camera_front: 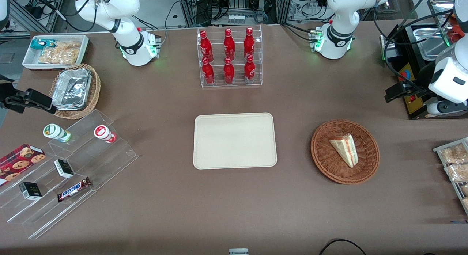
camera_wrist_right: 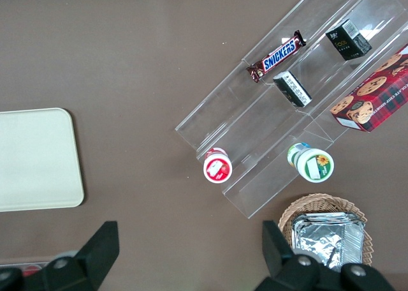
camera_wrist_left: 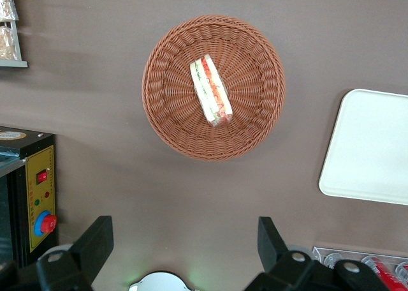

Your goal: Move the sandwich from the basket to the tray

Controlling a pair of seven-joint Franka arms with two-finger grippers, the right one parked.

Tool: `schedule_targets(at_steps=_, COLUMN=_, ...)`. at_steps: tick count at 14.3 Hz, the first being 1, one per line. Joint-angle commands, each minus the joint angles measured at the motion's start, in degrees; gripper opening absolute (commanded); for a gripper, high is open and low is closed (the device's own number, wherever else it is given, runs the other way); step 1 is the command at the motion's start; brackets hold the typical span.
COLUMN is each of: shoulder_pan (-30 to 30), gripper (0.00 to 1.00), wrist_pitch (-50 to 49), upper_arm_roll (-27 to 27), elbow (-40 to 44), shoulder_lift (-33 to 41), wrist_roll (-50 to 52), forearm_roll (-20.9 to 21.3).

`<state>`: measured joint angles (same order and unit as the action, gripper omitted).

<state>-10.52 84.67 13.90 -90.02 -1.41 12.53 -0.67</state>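
Note:
The sandwich (camera_front: 344, 149) (camera_wrist_left: 210, 90), a pale bread wedge with red and green stripes on its cut edge, lies in the round reddish-brown basket (camera_front: 325, 163) (camera_wrist_left: 172, 122). The cream tray (camera_front: 234, 141) (camera_wrist_left: 373, 147) sits flat and bare at the table's middle, beside the basket. My gripper (camera_front: 396, 91) (camera_wrist_left: 183, 240) hangs high over the table toward the working arm's end, farther from the front camera than the basket. It is open, and bare tabletop and part of a white arm base show between its fingers (camera_wrist_left: 95, 240).
A black box with a red button (camera_front: 411, 87) (camera_wrist_left: 29, 195) stands close to the gripper. A rack of snack packets (camera_front: 455, 160) lies beside the basket. A clear rack of red bottles (camera_front: 229, 57) stands farther back than the tray. An acrylic stepped stand (camera_front: 73, 167) and a foil-tray basket (camera_front: 75, 90) lie toward the parked arm's end.

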Motion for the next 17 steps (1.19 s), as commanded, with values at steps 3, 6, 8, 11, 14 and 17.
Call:
schedule_targets(at_steps=3, shoulder_pan=0.7, gripper=1.0, wrist_pitch=-0.8, upper_arm_roll=-0.4, elbow=0.5, shoulder_lift=-0.9, wrist_roll=-0.3, forearm_roll=0.9)
schedule_targets(at_steps=6, shoulder_pan=0.6, gripper=1.0, wrist_pitch=-0.4, upper_arm_roll=-0.5, elbow=-1.1, shoulder_lift=-1.5, wrist_roll=0.0, forearm_roll=1.0)
schedule_targets(at_steps=8, shoulder_pan=0.6, gripper=1.0, wrist_pitch=2.2, upper_arm_roll=-0.6, elbow=-3.7, shoulder_lift=-1.4, wrist_roll=0.0, forearm_roll=2.4)
schedule_targets(at_steps=11, shoulder_pan=0.7, gripper=1.0, wrist_pitch=2.4, upper_arm_roll=-0.6, elbow=-3.1, shoulder_lift=-1.4, wrist_roll=0.0, forearm_roll=2.5)
schedule_targets(at_steps=14, shoulder_pan=0.8, gripper=1.0, wrist_pitch=2.4, upper_arm_roll=-0.5, elbow=-2.9, shoulder_lift=-1.4, wrist_roll=0.1, forearm_roll=2.5)
schedule_targets(at_steps=17, shoulder_pan=0.8, gripper=1.0, wrist_pitch=4.3, upper_arm_roll=-0.7, elbow=-6.8, shoulder_lift=-2.7, wrist_roll=1.3, forearm_roll=3.0)
